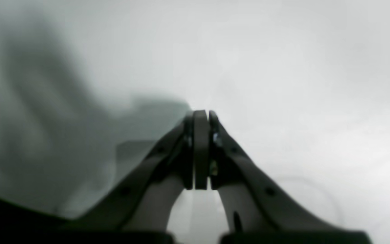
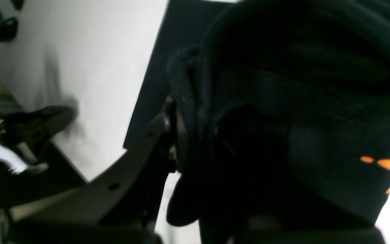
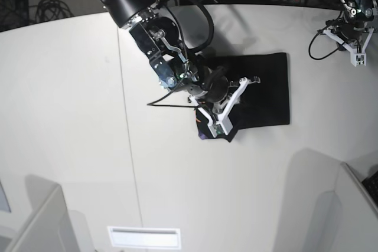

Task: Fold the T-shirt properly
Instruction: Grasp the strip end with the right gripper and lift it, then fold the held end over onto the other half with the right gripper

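The T-shirt is laid mid-table as a folded dark block, with its near-left corner pinched by the right gripper. The left gripper, pressed together on nothing, is parked well apart at the far corner.

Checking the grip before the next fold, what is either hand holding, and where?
The right hand pinches the T-shirt at its bunched edge; the left hand is shut on nothing.

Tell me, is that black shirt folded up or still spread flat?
Folded, partly at least: the T-shirt lies as a compact dark rectangle on the table, one bunched edge pinched in the right gripper.
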You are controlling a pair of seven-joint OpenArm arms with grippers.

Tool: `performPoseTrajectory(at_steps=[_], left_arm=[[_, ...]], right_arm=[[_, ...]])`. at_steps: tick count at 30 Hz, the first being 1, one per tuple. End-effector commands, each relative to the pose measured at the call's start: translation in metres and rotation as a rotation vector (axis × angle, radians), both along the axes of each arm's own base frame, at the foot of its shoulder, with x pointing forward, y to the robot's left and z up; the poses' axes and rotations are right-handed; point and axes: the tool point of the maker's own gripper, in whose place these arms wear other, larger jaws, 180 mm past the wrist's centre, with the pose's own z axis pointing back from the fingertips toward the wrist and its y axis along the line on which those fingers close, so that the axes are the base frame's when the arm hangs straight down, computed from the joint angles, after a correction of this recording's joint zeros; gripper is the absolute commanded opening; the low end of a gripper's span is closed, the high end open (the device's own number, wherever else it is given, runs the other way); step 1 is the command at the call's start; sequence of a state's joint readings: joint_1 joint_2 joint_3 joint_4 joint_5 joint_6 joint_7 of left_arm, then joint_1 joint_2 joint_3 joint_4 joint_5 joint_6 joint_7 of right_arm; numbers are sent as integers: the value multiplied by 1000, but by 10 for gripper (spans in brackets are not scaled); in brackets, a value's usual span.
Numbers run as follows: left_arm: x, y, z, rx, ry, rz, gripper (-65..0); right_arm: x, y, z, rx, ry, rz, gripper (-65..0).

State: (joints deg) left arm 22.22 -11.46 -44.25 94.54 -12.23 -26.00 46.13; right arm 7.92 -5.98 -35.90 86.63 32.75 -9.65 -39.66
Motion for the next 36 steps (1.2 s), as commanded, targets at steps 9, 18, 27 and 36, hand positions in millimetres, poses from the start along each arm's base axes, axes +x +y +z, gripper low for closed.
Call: performPoseTrajectory(at_steps=[9, 18, 27, 36], left_arm=[[4, 6, 9, 21, -24, -6, -650], [4, 6, 9, 20, -23, -5, -650], [4, 6, 9, 19, -23, -5, -650], [4, 5, 8, 16, -24, -4, -650]], right_arm=[[-5, 33, 7, -8, -39, 103, -650], [2, 31, -6, -35, -31, 91, -650], [-4, 26, -26, -79, 23, 102, -195], [13, 29, -16, -85, -13, 101, -210]])
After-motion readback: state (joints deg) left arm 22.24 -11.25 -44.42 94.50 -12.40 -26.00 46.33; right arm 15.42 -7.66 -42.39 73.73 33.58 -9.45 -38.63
